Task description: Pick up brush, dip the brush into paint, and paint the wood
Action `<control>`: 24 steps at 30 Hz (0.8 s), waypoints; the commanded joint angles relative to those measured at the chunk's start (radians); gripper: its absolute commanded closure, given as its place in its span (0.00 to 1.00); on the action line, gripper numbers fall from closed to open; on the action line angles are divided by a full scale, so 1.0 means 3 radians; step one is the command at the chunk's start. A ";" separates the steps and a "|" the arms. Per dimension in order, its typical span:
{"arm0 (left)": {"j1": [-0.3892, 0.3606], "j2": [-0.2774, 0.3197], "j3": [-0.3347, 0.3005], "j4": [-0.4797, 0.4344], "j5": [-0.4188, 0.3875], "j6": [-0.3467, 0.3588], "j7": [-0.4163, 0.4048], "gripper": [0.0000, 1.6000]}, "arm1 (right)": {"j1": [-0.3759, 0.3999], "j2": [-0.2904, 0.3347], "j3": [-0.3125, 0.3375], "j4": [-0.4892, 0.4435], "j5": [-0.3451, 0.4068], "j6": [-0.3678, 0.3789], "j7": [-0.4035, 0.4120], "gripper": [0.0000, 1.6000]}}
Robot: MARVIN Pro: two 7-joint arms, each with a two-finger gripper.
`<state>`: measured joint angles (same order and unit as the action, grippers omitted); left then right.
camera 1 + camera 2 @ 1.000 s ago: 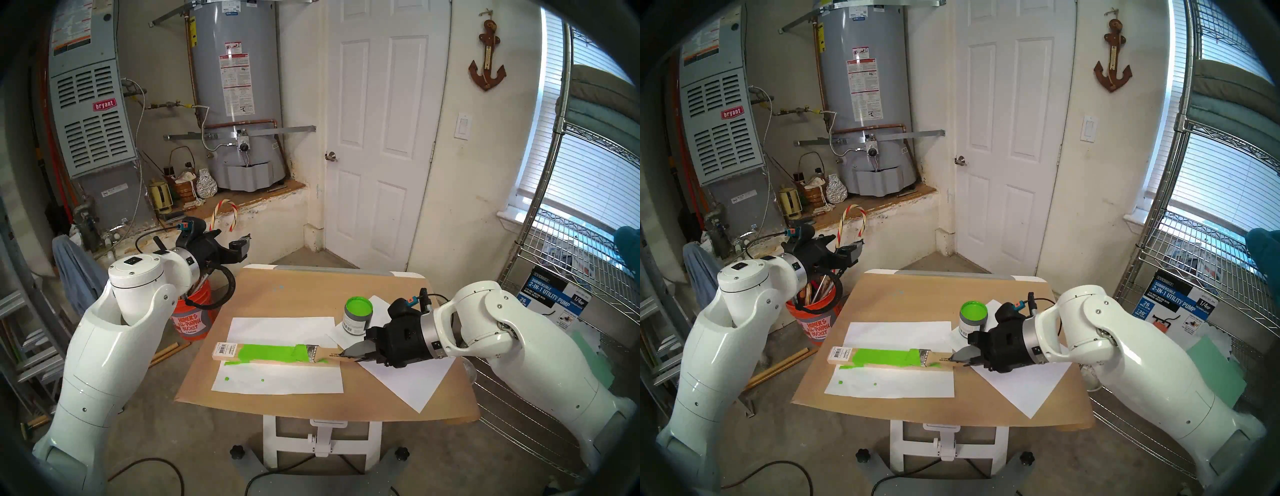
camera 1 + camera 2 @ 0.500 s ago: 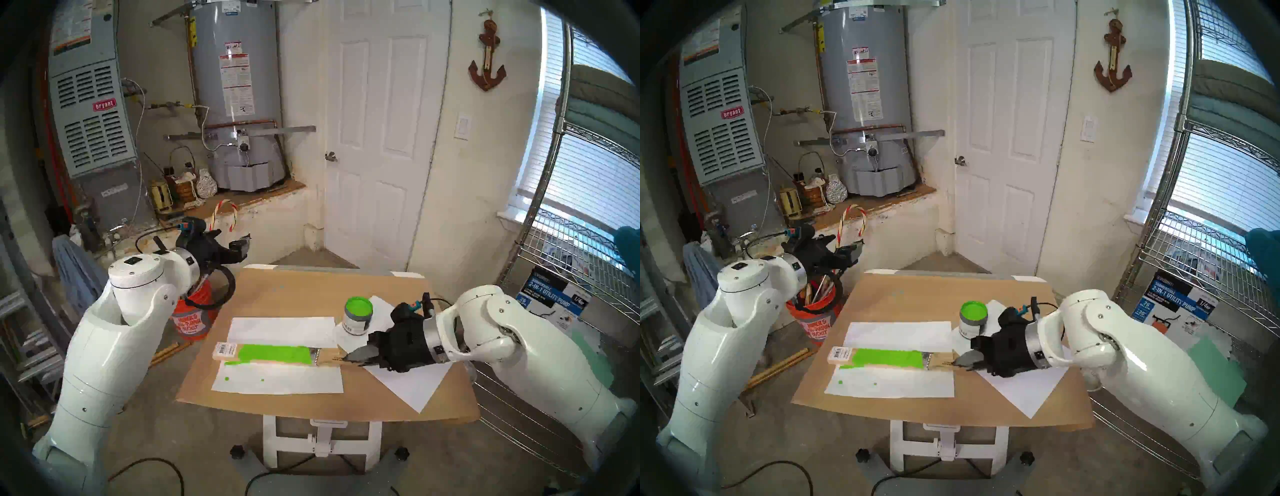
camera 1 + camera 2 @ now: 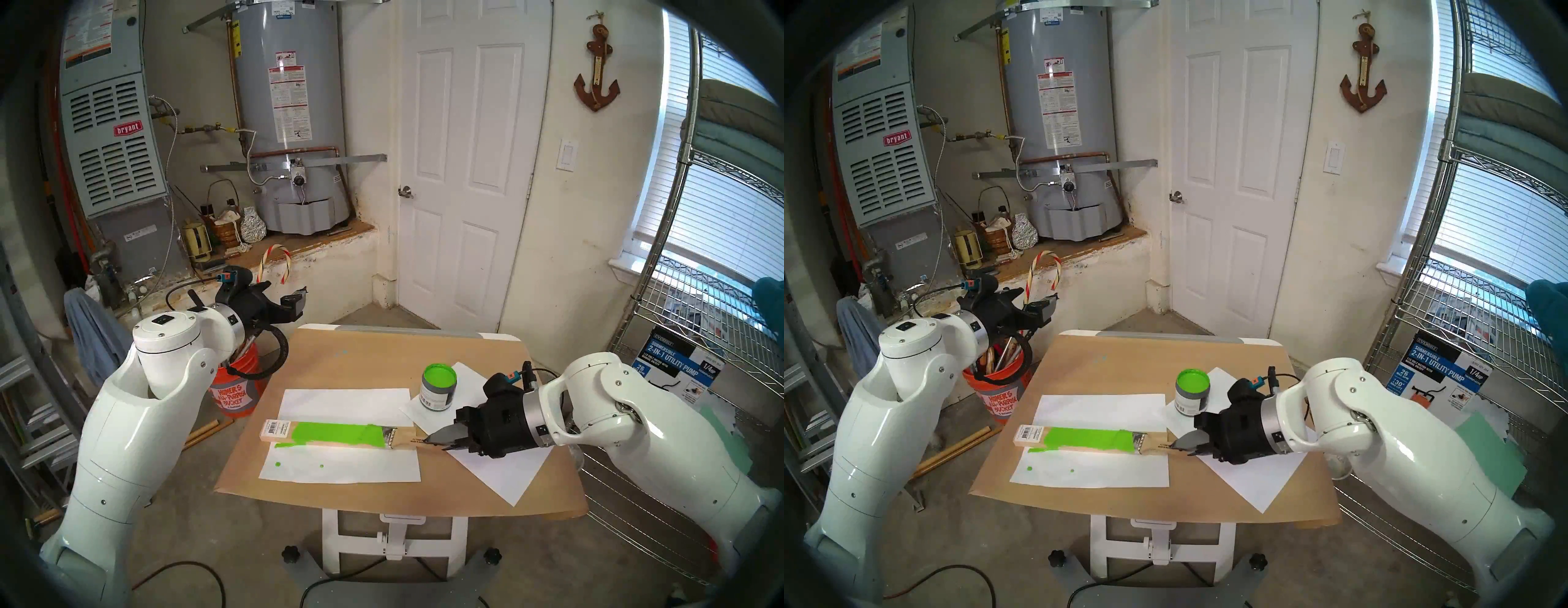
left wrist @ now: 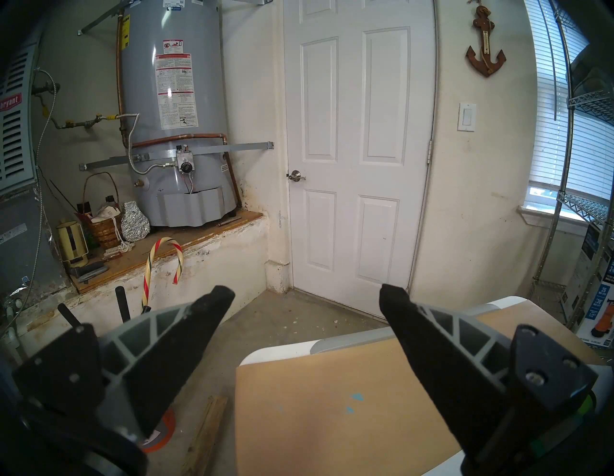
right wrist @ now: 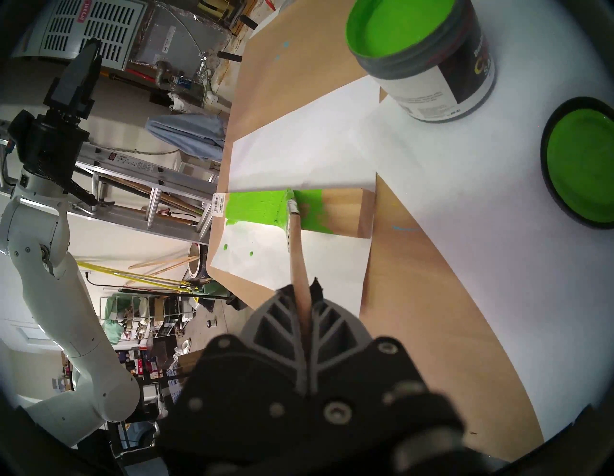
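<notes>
The wood [image 3: 275, 429] lies across white paper on the table, its middle coated lime green and a barcode sticker at its left end; it also shows as the wood [image 3: 1028, 433] and the wood [image 5: 345, 212]. My right gripper [image 3: 426, 440] [image 3: 1172, 445] [image 5: 302, 289] is shut on the handle of the brush [image 3: 405, 438] [image 3: 1155, 443] [image 5: 296, 252], whose green bristles press on the board near its right end. The paint [image 3: 440, 375] [image 3: 1192, 381] [image 5: 398, 30] fills an open can just behind that gripper. My left gripper [image 3: 297, 302] [image 4: 307, 296] hangs open and empty off the table's far left corner.
The can's lid [image 5: 579, 159], green inside, lies on a white sheet [image 3: 500, 471] right of the can. Green drips dot the front paper [image 3: 339, 467]. An orange bucket [image 3: 237, 390] stands left of the table [image 3: 382, 352], a wire shelf [image 3: 700, 339] to the right.
My right gripper has drawn the brush a little to the right along the board. The left arm has not moved.
</notes>
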<state>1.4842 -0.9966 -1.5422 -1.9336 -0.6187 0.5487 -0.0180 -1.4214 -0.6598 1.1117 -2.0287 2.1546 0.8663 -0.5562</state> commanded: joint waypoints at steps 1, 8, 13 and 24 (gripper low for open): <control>-0.0030 0.0005 -0.0031 -0.0056 -0.0006 -0.0010 0.0001 0.00 | -0.0009 0.0043 0.0041 -0.0013 -0.0037 0.0010 0.0030 1.00; -0.0030 0.0005 -0.0031 -0.0056 -0.0006 -0.0010 0.0001 0.00 | -0.0059 0.0112 0.0084 -0.0028 -0.0054 0.0001 0.0065 1.00; -0.0030 0.0005 -0.0031 -0.0056 -0.0006 -0.0010 0.0001 0.00 | -0.0104 0.0159 0.0122 -0.0038 -0.0051 -0.0013 0.0102 1.00; -0.0030 0.0005 -0.0031 -0.0056 -0.0006 -0.0010 0.0001 0.00 | -0.0216 0.0253 0.0196 -0.0044 -0.0081 -0.0033 0.0191 1.00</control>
<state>1.4842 -0.9966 -1.5422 -1.9336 -0.6187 0.5487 -0.0180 -1.4718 -0.6061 1.1539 -2.0357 2.1336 0.8581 -0.5084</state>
